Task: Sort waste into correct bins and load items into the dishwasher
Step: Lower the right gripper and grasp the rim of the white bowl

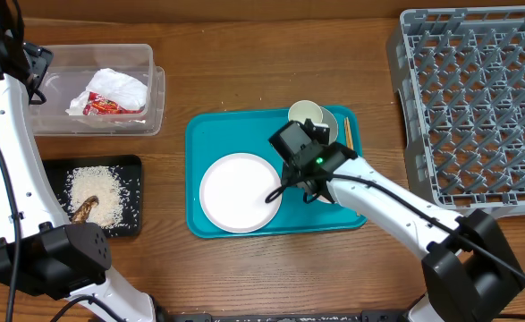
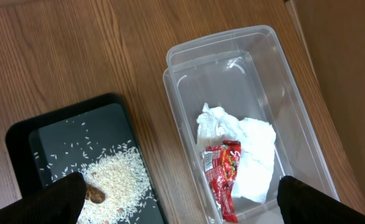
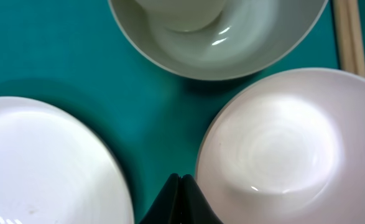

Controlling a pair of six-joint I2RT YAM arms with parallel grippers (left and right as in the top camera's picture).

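Teal serving tray [image 1: 210,134] on the worktop [image 1: 244,72] carries the white plate [image 1: 238,192], white bowl [image 3: 275,143], saucer-bowl [image 3: 244,50] and chopsticks [image 3: 349,34]. The right end effector [image 3: 181,186] hangs between plate and bowl, fingers pressed together on nothing. The left end effector [image 2: 182,190] gapes wide and empty above the clear tub [image 2: 294,93], which holds the napkin [image 2: 254,149] and wrapper [image 2: 222,174].

The right gripper [image 3: 181,188] had its black fingertips pressed together over the teal tray [image 3: 58,50], in the gap between the round white plate [image 3: 39,168] and the white bowl [image 3: 288,149]. Beyond lay the pale saucer-bowl [image 3: 257,43] holding the small cup [image 3: 182,11], with the wooden chopsticks [image 3: 350,34] beside it.
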